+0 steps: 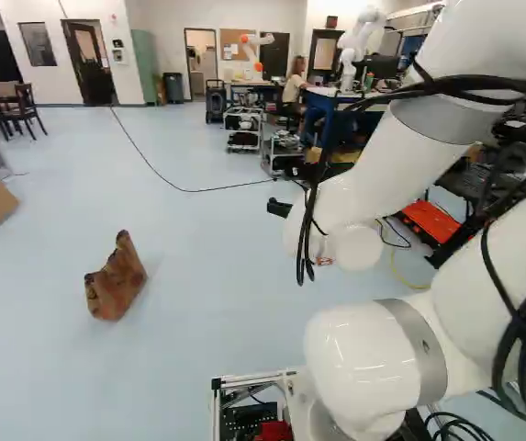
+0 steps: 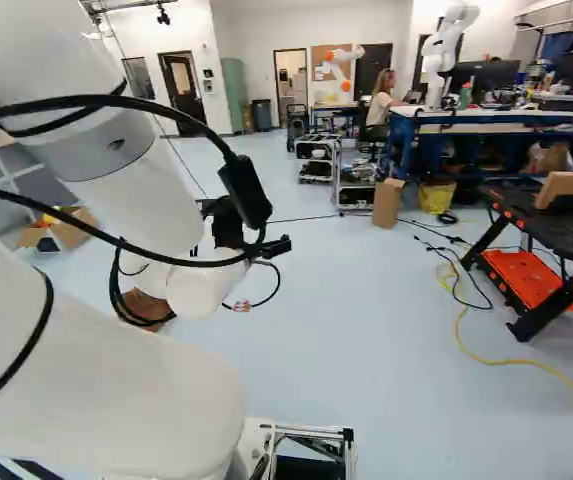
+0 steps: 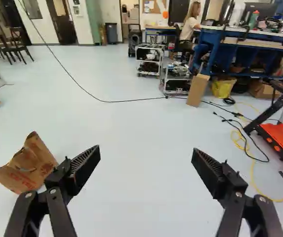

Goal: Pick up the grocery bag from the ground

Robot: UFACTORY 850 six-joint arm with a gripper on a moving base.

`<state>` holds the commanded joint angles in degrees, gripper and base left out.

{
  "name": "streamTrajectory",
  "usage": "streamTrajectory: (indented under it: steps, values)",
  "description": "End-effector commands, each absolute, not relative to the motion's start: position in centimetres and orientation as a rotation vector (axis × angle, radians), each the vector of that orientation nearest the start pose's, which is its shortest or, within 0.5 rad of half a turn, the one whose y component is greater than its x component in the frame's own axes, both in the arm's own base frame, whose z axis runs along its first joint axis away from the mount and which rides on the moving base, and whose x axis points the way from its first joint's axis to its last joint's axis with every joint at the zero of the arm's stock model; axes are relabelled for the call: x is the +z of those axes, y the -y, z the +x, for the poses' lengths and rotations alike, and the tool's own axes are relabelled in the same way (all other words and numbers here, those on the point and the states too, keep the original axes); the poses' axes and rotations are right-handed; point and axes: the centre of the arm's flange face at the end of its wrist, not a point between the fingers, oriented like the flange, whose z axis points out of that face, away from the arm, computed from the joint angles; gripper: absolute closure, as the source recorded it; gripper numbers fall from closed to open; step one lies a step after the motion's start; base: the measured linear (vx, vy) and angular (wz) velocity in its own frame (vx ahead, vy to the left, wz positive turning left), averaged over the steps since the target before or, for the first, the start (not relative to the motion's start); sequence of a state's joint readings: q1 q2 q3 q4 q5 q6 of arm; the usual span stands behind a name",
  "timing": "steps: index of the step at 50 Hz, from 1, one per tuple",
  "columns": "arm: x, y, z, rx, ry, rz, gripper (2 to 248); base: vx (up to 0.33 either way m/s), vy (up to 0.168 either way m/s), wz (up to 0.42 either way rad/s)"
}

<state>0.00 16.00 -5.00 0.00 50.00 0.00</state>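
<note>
Blue workbench (image 2: 426,124) beyond pale floor (image 2: 366,330).

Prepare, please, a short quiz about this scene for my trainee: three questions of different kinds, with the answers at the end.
1. True or false: the brown paper bag hangs from the gripper.

2. Choose one. How do the two fingers of the gripper stand in the wrist view?
A) touching each other
B) clamped on the bag
C) well apart, with nothing gripped

3. Fill in the blank: the long workbench at the back right of the right base view has a frame coloured ____.

Key: 1. False (the bag is on the floor); 2. C; 3. blue.
</note>
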Motion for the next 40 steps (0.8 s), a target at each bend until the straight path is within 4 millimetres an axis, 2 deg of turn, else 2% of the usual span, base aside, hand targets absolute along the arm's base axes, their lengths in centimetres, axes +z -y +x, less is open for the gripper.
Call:
streamTrajectory:
  steps: [40]
  values:
    - [36.56, 0.0, 27.03, -1.824, 0.0, -2.558, 3, 0.114, 0.126, 0.452]
